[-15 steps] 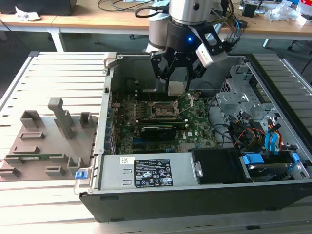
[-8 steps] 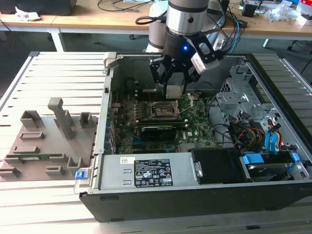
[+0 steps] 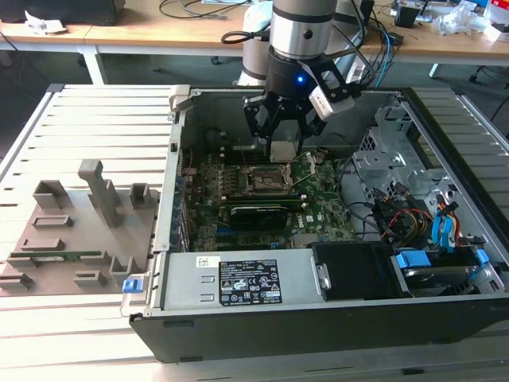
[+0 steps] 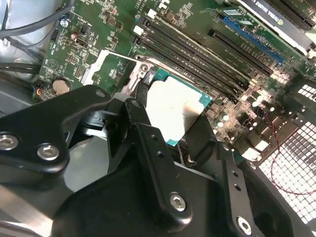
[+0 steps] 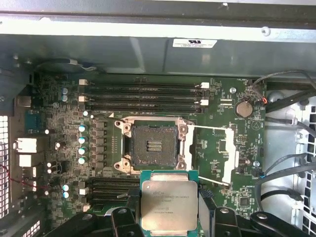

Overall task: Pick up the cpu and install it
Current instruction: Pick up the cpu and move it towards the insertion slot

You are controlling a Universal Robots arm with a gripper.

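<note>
We see the case point(image 3: 170, 183) open on top, free air above the motherboard point(image 3: 318, 211). Below our hand point(image 3: 282, 147), clamped on the cpu point(image 5: 169, 205), the socket point(image 5: 154, 144) sits bare, its load plate point(image 5: 232, 148) lying open beside it. Memory slots point(image 5: 143, 96) stay low nearby. Cables point(image 3: 382, 215) and the drive cage point(image 3: 398, 147) crowd the exterior view's right.

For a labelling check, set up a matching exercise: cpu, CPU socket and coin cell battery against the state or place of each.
Things:
1. cpu
2. CPU socket
3. coin cell battery

States:
a. open and empty
b. round, in its holder on the motherboard
c. gripped in the pincer

Pairs: 1-c, 2-a, 3-b.
</note>
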